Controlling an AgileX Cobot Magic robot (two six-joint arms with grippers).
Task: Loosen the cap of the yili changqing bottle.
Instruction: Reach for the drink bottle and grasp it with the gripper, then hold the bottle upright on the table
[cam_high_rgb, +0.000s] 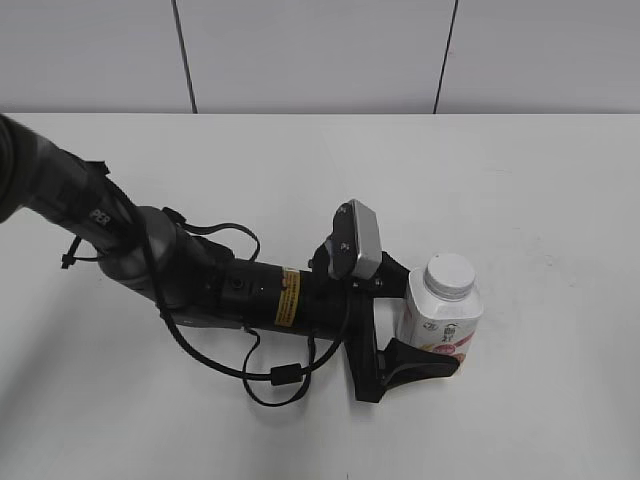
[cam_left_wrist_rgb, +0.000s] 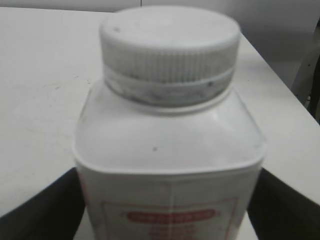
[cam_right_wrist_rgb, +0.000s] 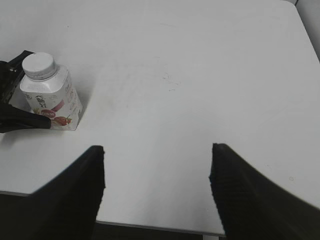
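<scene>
Left hand (cam_high_rgb: 425, 335) closing, right hand (cam_right_wrist_rgb: 157, 192) spread

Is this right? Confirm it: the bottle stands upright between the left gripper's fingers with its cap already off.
Not quite. The cap is on the bottle, as the left wrist view shows. The rest holds: it stands upright between the left gripper's fingers.

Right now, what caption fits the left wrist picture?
Left gripper closing around the white bottle, cap on.

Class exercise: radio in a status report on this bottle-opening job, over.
Left end effector closing on bottle. Right end effector open, empty, off to the side. Cap still on, unobstructed.
</scene>
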